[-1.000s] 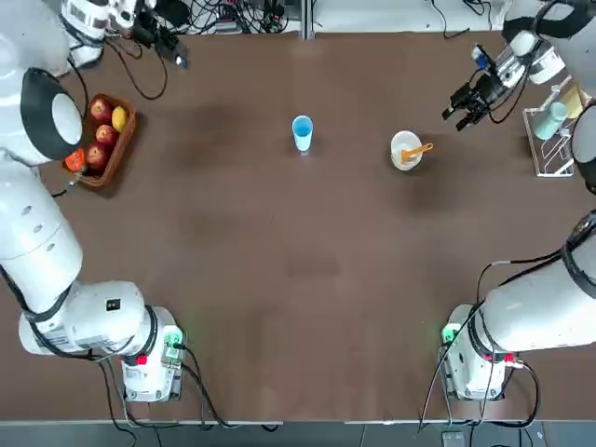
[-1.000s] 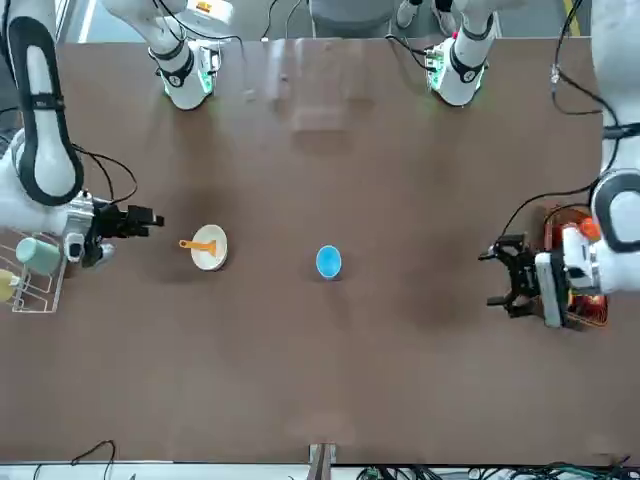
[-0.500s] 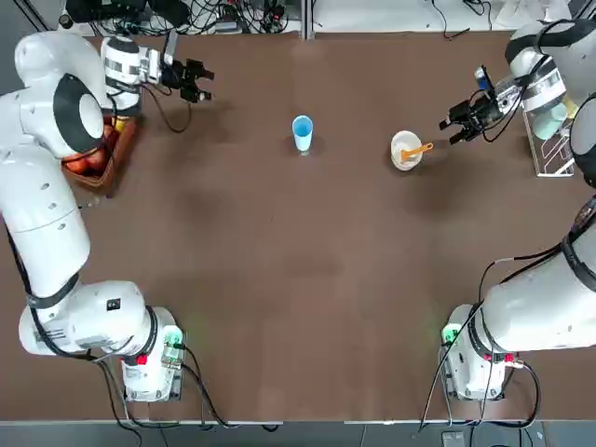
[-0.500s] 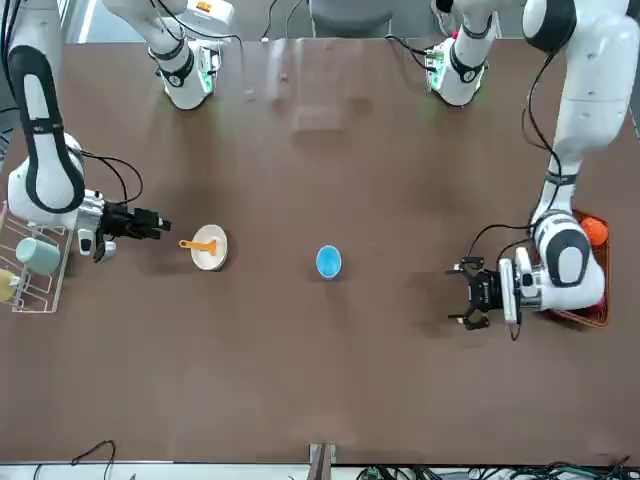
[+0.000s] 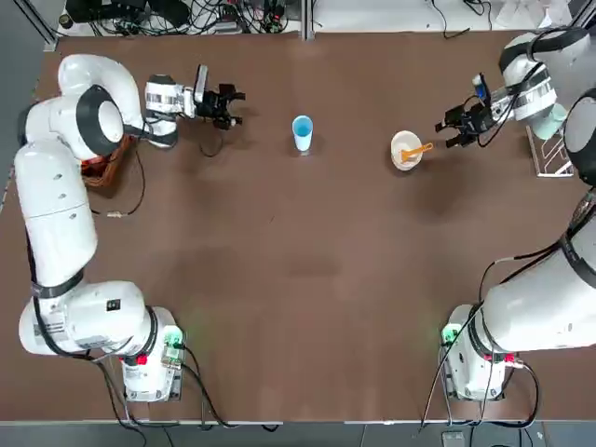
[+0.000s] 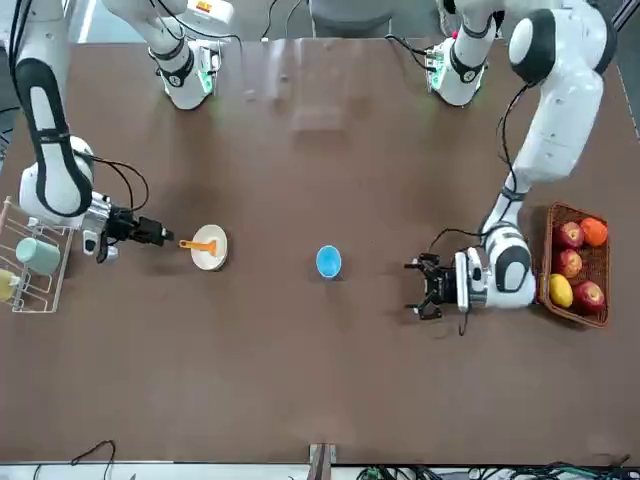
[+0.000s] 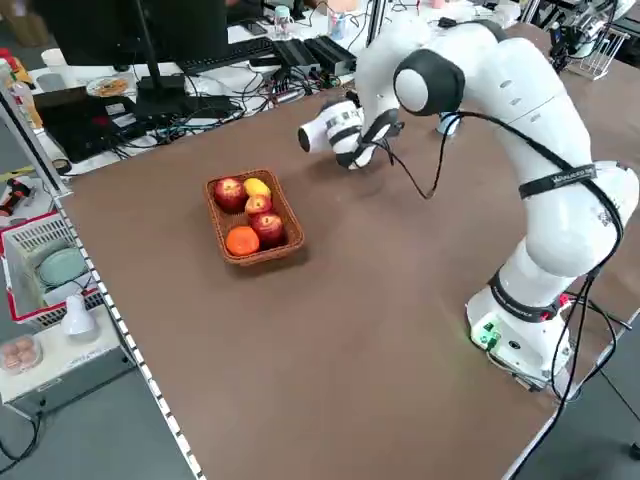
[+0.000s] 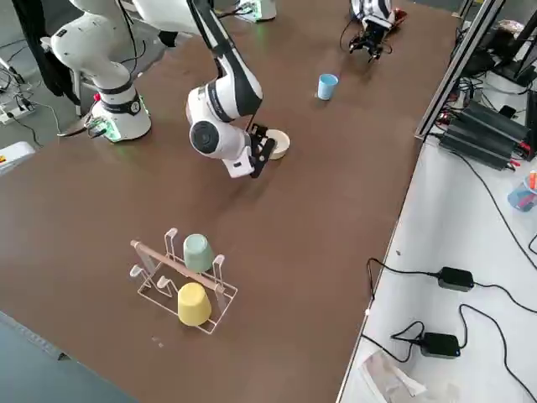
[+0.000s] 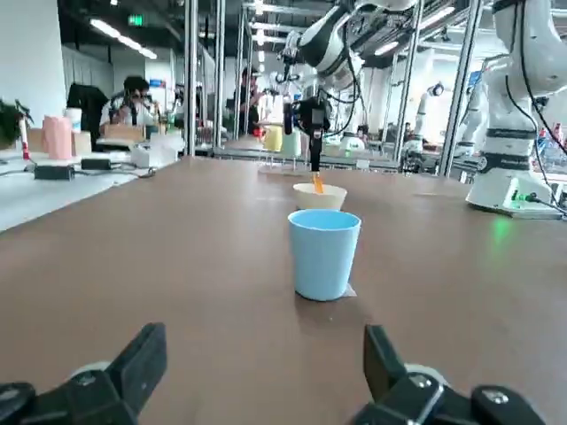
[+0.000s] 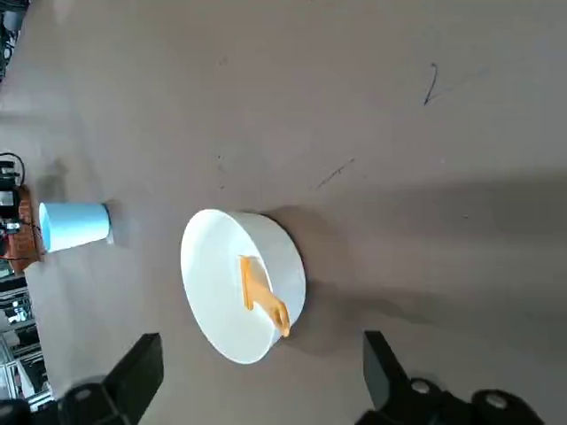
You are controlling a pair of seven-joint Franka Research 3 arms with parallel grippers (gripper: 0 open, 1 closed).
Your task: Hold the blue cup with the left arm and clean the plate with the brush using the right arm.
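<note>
Left gripper (image 5: pixel 240 108) spread near the cup (image 5: pixel 303 132); right gripper (image 10: pixel 264 363), also spread, near the plate (image 10: pixel 241 285), apparently not touching.

The cup (image 9: pixel 323 255) looks like smooth plastic with a soft sheen, and the plate (image 10: pixel 232 288) appears smooth and faintly glossy. The tabletop (image 5: pixel 307 354) has a smooth, satin brown surface; at its far left, the basket (image 7: pixel 221 222) looks woven and rough like wicker, holding shiny-skinned apples (image 7: pixel 268 229).
</note>
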